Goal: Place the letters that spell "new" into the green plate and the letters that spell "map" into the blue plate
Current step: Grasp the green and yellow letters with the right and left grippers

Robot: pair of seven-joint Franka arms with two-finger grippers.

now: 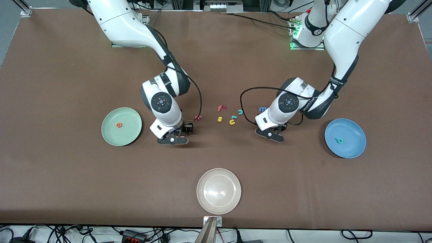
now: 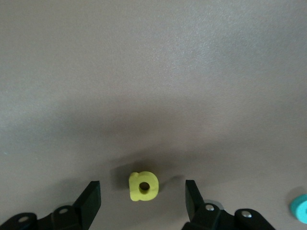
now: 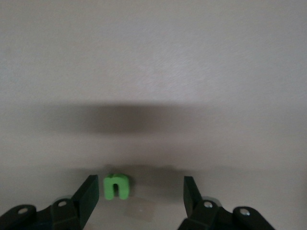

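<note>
The left claw stands low over the table with its jaws spread wide and nothing between them gripped: in the left wrist view, lower centre of the frame, the yellow "a" lies flat right in the gap, about midway between the two fingers and touching neither, so the coming move looks like a plain pinch inward. The right claw is also wide and holds nothing; in the lower centre of the right wrist view the green "n" sits in its gap but close beside one finger and well off the other, its legs pointing toward the claw, so a closing would likely push it across first. In the front view the right arm's hand sits at centre-left, just beside the green plate, which carries the orange "e"; the reddish "w" lies on the table just past that hand. The left arm's hand sits at centre-right, the blue "m" beside it, and the blue plate at right holds the teal "p". No brand or label can be read apart from the letters themselves
</note>
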